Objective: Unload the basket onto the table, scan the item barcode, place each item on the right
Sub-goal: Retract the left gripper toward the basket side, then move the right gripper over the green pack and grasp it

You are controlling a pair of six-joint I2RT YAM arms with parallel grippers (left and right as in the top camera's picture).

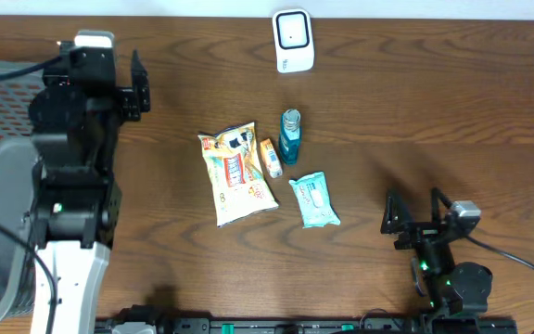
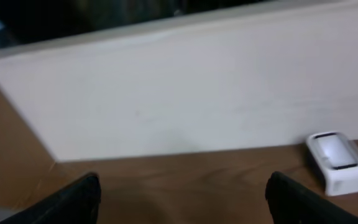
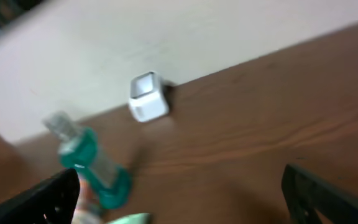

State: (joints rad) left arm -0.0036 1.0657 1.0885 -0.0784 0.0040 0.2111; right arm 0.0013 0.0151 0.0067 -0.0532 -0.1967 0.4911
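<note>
Right gripper (image 3: 179, 177) gapes toward teal, clear-capped bottle (image 3: 82, 155).

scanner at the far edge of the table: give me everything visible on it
The scanner is a small white box with rounded corners, plastic by the look of it. The face seen from above carries a rounded window outlined in dark, with small dark marks below it that are too small to read. It stands on the brown wooden table close to the white wall. Nothing touches it except the table; the teal bottle, the nearest item, lies well apart from it.
</note>
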